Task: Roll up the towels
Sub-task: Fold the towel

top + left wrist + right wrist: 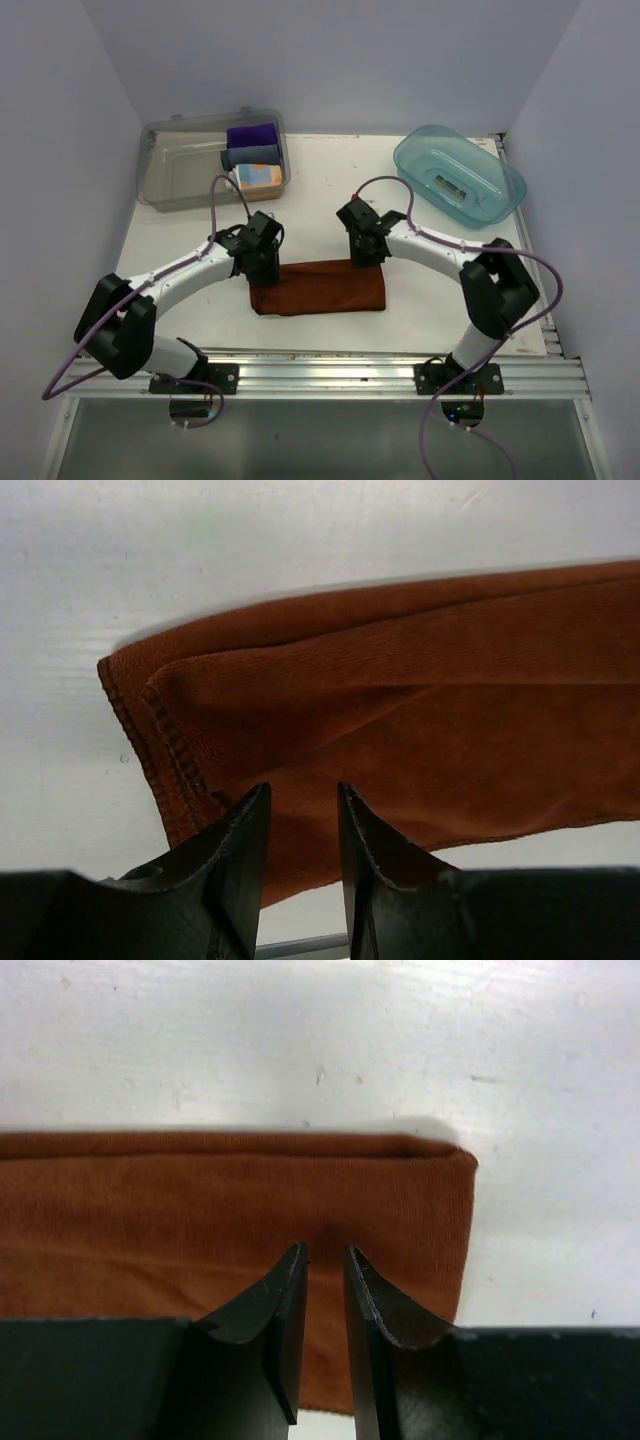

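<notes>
A rust-brown terry towel (320,288) lies folded into a long strip on the white table between the two arms. My left gripper (265,274) hovers over the strip's left end, jaws a little apart with nothing between them. In the left wrist view the left gripper (303,788) is above the towel (400,710), close to its stitched edge. My right gripper (368,258) is over the right end; in the right wrist view the right gripper (325,1248) shows a narrow gap above the towel (200,1200). The patterned towel (258,176) sits in the clear bin.
A clear plastic bin (175,175) at the back left also holds a purple cloth (250,134) and a grey-blue cloth (252,155). A teal tub (458,180) stands at the back right. A metal rail (330,365) runs along the near edge.
</notes>
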`<state>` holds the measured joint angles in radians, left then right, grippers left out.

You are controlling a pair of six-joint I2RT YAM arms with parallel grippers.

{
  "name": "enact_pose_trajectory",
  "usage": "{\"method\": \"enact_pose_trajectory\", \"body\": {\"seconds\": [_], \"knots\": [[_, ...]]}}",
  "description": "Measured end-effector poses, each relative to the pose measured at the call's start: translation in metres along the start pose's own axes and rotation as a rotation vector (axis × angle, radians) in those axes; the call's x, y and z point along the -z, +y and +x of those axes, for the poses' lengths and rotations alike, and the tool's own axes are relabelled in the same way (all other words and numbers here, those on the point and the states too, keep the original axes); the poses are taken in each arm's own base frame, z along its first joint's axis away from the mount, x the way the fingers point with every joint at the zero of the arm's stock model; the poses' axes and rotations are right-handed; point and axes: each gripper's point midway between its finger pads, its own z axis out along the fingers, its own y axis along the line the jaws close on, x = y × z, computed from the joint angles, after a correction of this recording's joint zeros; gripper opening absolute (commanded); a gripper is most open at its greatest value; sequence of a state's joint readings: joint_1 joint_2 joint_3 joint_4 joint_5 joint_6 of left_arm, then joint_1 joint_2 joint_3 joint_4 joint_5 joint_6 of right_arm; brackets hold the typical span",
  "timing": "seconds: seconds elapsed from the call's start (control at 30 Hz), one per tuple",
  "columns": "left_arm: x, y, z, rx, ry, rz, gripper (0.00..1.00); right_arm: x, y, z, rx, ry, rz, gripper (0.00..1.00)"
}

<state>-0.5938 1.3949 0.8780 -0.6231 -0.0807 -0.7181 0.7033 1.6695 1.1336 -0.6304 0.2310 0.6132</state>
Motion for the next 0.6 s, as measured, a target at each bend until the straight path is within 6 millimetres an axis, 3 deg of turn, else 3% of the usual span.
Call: {"method": "enact_pose_trajectory", "body": {"seconds": [0.07,0.2,0.37,0.6], "knots": [[-0.012,0.009,0.013,-0.003,0.047,-0.032,0.35,-0.014,0.004,-0.004,0.016,0.022,0.0,0.25],[-0.039,0.033,0.022,0.044,0.121,-0.086,0.34,-0.033,-0.009,-0.003,0.009,0.067,0.026,0.25],[-0.042,0.039,0.007,0.11,0.119,-0.046,0.33,-0.044,-0.026,-0.002,-0.044,0.09,0.029,0.25],[-0.046,0.035,-0.002,0.089,0.13,-0.039,0.33,-0.039,-0.026,0.009,-0.095,0.07,-0.037,0.25]]}}
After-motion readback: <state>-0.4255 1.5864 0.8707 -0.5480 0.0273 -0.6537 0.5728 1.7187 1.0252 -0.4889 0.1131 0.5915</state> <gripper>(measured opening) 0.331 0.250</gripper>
